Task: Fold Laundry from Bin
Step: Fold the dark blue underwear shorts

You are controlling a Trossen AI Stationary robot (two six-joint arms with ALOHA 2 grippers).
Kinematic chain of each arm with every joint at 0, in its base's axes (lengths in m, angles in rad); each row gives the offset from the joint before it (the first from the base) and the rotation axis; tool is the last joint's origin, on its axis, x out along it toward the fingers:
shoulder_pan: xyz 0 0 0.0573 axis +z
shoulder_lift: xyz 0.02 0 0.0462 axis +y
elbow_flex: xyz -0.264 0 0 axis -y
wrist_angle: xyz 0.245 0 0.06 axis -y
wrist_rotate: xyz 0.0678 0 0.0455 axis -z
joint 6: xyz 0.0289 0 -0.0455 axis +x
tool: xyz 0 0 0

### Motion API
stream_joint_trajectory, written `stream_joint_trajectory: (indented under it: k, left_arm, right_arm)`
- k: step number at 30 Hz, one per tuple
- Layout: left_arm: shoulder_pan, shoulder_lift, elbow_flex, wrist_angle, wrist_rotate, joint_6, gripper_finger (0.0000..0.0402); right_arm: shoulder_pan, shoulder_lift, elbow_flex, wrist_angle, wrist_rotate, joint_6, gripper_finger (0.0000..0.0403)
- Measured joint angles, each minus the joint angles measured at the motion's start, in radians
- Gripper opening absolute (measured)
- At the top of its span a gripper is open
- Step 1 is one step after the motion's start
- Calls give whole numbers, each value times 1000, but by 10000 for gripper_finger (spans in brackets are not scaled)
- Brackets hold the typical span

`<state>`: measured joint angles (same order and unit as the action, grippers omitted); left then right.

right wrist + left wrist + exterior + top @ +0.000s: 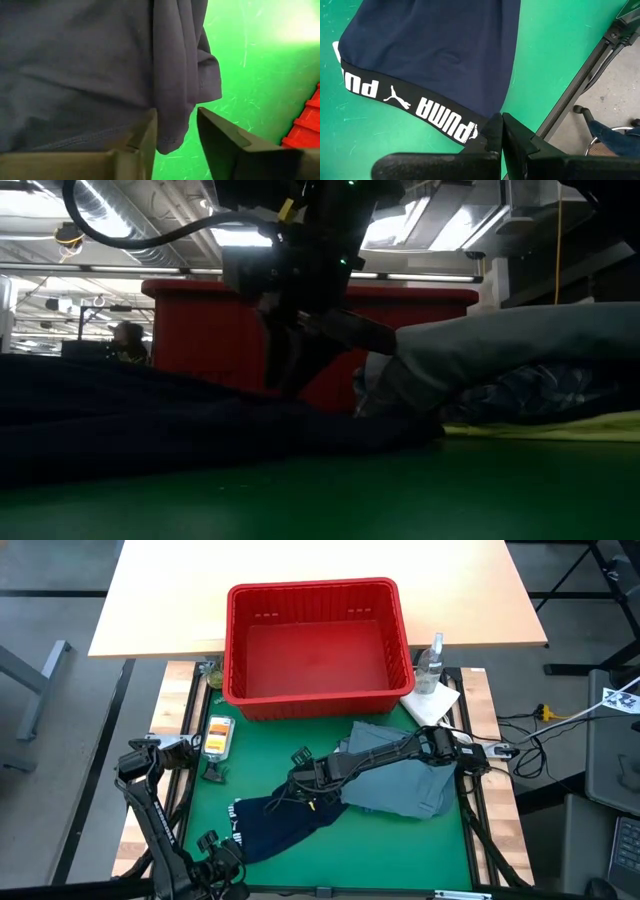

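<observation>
The dark navy garment (285, 822) lies spread on the green mat, its black lettered waistband (415, 102) at the near left. My left gripper (501, 119) is shut at the waistband's corner. My right gripper (177, 112) reaches in from the right over the garment's far edge and stands open, with a bunched fold (182, 75) between its fingers. The grey-blue garment (405, 775) lies to the right, on a plaid one (540, 395) and a yellow one (565, 427). The red bin (318, 640) stands at the far side. My left gripper pinches the near-left corner of the navy garment at the end of its waistband (481, 134), only at the fingertips, coming steeply from above. The cloth around it lies flat on the mat. My right gripper's open fingers straddle the hanging fold of navy cloth (172, 135), which rests against the inner side of one finger (150, 132).
A spray bottle (432, 662) and a white paper towel (432, 700) sit by the bin's right end. A small orange-and-white item (218, 736) and a dark clip (213, 772) lie at the mat's left edge. Bare green mat (400, 850) shows at the near right.
</observation>
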<state>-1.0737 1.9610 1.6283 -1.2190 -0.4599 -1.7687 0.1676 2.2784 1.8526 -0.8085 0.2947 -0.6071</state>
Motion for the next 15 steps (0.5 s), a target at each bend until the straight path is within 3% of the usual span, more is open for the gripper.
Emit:
stream_joint_trajectory:
  k: [4, 8, 15]
  left_arm:
    - [0, 0, 0, 0, 0, 0, 0]
    - [-1, 0, 0, 1, 0, 0, 0]
    - [-1, 0, 0, 1, -10, 0, 0]
  right_arm:
    - [-6, 10, 2, 5, -1, 0, 161]
    - [-15, 36, 1, 13, -26, 0, 155]
    - [-18, 47, 1, 4, -26, -1, 73]
